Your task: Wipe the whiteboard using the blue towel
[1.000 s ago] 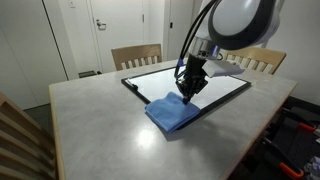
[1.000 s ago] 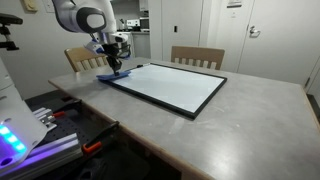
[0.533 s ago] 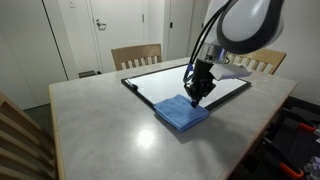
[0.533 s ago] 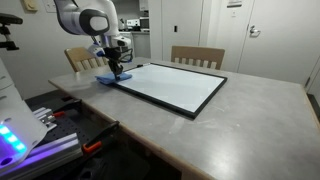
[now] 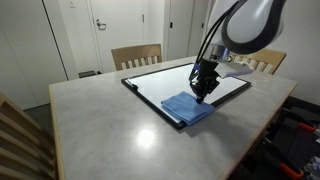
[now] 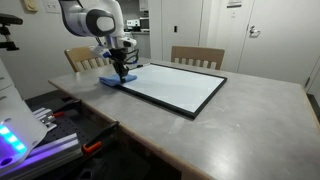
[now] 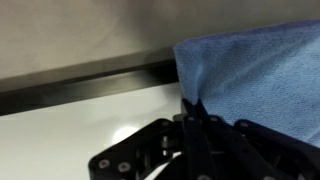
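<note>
Gripper (image 5: pixel 205 90): fingers pinched together on the edge of the blue towel (image 5: pixel 188 107).
Towel: spread beneath and beside the gripper, over the corner frame of the whiteboard (image 5: pixel 165 85).
Technique: it should press evenly and drag the cloth flat across the white surface.
</note>
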Robot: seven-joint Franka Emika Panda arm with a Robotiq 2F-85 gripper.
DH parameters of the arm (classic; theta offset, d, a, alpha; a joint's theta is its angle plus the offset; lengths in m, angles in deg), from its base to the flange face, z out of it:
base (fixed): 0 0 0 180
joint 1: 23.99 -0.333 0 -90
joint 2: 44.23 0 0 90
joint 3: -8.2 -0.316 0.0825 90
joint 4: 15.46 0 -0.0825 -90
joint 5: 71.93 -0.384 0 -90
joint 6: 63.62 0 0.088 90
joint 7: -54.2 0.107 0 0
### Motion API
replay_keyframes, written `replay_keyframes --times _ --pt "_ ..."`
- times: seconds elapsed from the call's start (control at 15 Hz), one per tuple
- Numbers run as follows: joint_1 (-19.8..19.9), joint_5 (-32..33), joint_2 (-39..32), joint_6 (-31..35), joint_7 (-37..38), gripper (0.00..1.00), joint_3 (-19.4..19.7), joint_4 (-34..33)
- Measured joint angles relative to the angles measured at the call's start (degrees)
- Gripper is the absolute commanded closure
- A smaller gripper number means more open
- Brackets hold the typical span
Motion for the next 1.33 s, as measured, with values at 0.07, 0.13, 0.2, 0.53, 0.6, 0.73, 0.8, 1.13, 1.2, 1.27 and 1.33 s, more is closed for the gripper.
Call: replay_keyframes --times 0.07,0.13,0.2,0.53,0.6,0.73,0.8,1.13,1.2,1.27,1.33 --pt "0.37 0.37 0.00 -0.01 0.00 0.99 0.09 -0.01" --pt "0.59 0.94 0.01 -0.01 0.00 0.99 0.46 -0.01" --pt "0.68 1.64 0.03 -0.01 0.00 0.99 1.17 -0.01" --pt "1.56 5.16 0.27 -0.04 -0.01 0.99 5.19 -0.01" --pt "2.07 5.58 0.38 -0.07 -0.15 0.99 5.65 -0.02" --pt "3.27 6.58 0.87 -0.49 -0.76 0.99 6.29 -0.16" --pt "3.84 7.04 1.28 -0.70 -1.11 0.99 6.52 -0.21" --pt "7.57 8.02 3.60 -3.27 -5.14 0.99 6.30 -0.95" --pt "8.81 7.78 3.97 -3.72 -6.86 0.99 5.74 -1.15" --pt "10.19 7.61 4.29 -4.29 -8.71 0.99 5.02 -1.38" --pt "11.57 7.31 4.60 -5.01 -10.65 0.99 4.28 -1.59"
